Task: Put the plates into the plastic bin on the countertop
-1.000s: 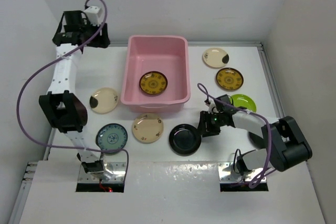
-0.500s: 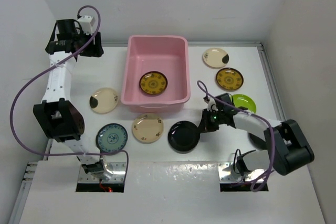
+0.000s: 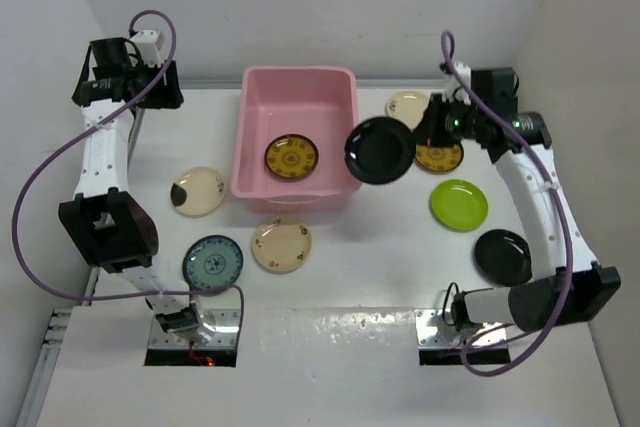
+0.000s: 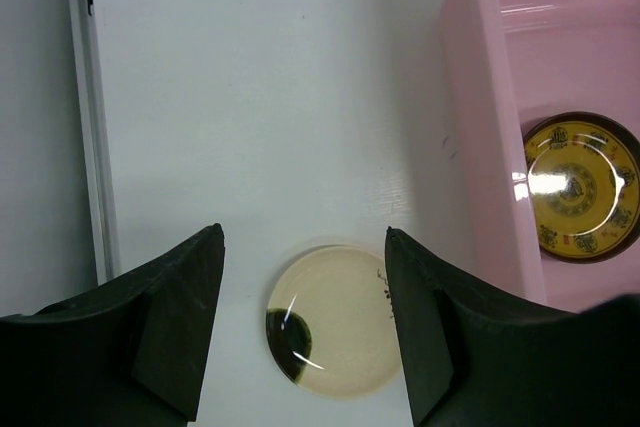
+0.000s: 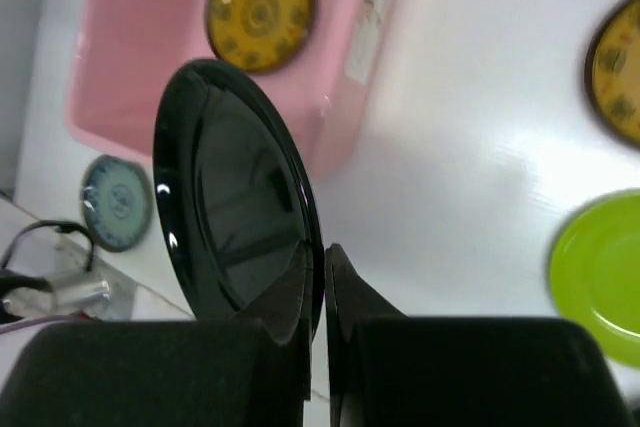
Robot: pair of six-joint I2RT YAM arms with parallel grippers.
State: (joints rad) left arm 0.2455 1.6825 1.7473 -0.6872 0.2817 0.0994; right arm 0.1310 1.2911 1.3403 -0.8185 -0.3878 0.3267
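The pink plastic bin (image 3: 340, 97) stands on the white countertop (image 3: 200, 137) with one mustard-yellow plate (image 3: 292, 157) inside. My right gripper (image 3: 425, 137) is shut on the rim of a glossy black plate (image 3: 378, 150) and holds it up, tilted, beside the bin's right wall. In the right wrist view the gripper (image 5: 322, 252) pinches that black plate (image 5: 235, 207) edge-on. My left gripper (image 3: 160, 87) is open and empty, high at the back left. In the left wrist view it (image 4: 305, 237) hangs above a cream plate with a dark patch (image 4: 335, 332).
On the countertop lie a cream plate with dark patch (image 3: 198, 191), a teal plate (image 3: 212, 261), a cream patterned plate (image 3: 281, 244), a lime green plate (image 3: 459, 203), a second black plate (image 3: 503, 256), a mustard plate (image 3: 445, 159) and a cream plate (image 3: 402, 105). White walls enclose the table.
My right gripper has lifted the black plate off the front of the table and carried it back to the bin's right side. My left arm has shifted slightly left.
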